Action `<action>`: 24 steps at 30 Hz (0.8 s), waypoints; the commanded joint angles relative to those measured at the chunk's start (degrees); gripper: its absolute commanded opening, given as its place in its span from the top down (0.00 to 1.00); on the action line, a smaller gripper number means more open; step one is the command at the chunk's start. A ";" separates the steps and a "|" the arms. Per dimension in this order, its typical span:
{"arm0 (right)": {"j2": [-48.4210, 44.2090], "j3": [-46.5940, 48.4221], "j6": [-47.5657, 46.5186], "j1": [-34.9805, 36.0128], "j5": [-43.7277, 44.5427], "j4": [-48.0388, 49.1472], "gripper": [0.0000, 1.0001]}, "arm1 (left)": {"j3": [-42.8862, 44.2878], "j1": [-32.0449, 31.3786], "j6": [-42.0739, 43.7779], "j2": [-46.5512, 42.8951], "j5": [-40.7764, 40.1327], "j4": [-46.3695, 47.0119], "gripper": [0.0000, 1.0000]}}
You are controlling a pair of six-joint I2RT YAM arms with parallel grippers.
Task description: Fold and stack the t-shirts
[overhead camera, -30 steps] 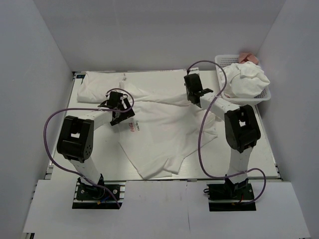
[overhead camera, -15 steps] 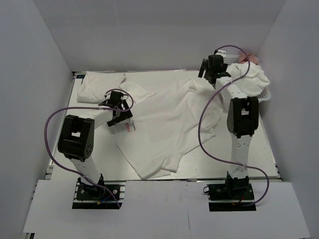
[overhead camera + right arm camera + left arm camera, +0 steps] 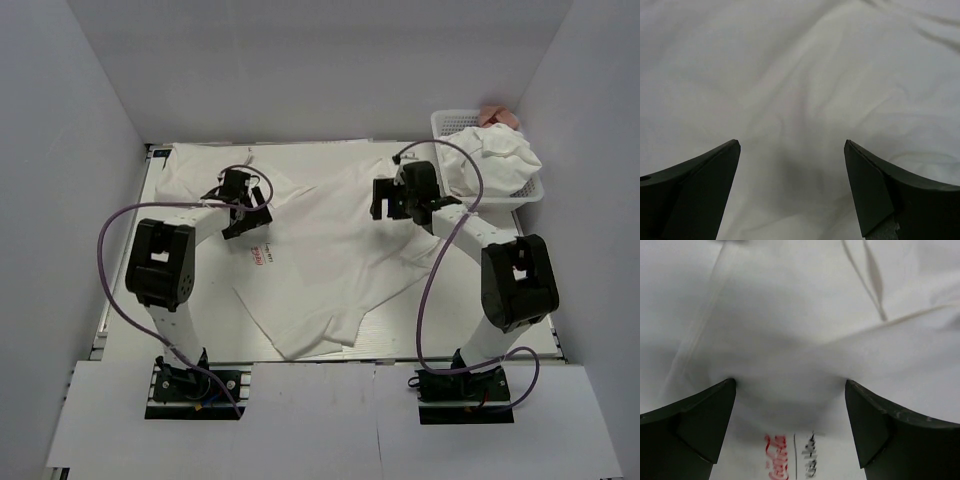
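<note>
A white t-shirt (image 3: 330,250) lies spread and wrinkled across the table, its small red print (image 3: 263,256) near the left arm. My left gripper (image 3: 243,212) hovers over the shirt's upper left part. In the left wrist view this gripper (image 3: 790,390) is open just above the cloth, with the red print (image 3: 776,460) below it. My right gripper (image 3: 385,205) is over the shirt's upper right part. In the right wrist view it (image 3: 791,147) is open over wrinkled white cloth, holding nothing. More white t-shirts (image 3: 495,160) are heaped in the basket.
A white plastic basket (image 3: 450,122) stands at the back right corner, with something pink (image 3: 497,115) behind the heap. More white cloth (image 3: 195,170) lies along the back left of the table. Grey walls close in the sides and back.
The right gripper opened and let go of the shirt, swung towards the basket, then came back over the shirt's right part. The shirt's right side spread out. The left gripper moved slightly farther back.
</note>
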 commanded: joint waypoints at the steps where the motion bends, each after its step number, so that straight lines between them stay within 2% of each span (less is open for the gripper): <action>1: -0.84 -4.27 0.15 -0.50 -6.04 -0.24 0.10 | 5.36 1.06 0.95 5.68 2.40 0.43 0.00; 5: -1.19 -6.91 3.64 -0.59 -7.10 -0.95 0.10 | 11.78 1.06 0.95 11.99 0.29 -1.68 0.00; 8: -1.72 -10.76 6.47 -0.76 -4.65 -0.86 0.10 | 20.19 1.06 1.65 17.44 -1.21 -4.48 0.00; 10: -1.45 -11.39 7.96 -1.29 -1.93 -3.05 0.10 | 24.25 1.06 2.26 20.61 -1.92 -5.89 0.00; 17: -3.64 -17.63 15.87 -6.12 14.04 -12.27 0.10 | 47.26 1.59 6.56 33.80 -1.92 -9.94 0.00; 19: -7.68 -20.34 18.95 -7.88 16.53 -15.95 0.10 | 51.58 2.11 7.88 35.91 -1.40 -9.94 0.00; 20: -13.61 -21.23 20.26 -9.45 21.76 -17.02 0.10 | 56.22 2.12 8.41 37.92 -1.39 -10.90 0.00; 22: -17.78 -24.29 22.73 -10.51 25.22 -20.27 0.10 | 60.55 2.12 9.30 39.52 -0.70 -11.96 0.00; 23: -24.07 -25.01 22.82 -11.56 26.37 -20.81 0.10 | 63.27 2.12 9.91 39.53 0.44 -11.96 0.00; 24: -25.96 -26.15 22.65 -12.01 25.77 -20.90 0.10 | 63.90 2.12 9.91 40.05 1.24 -11.96 0.00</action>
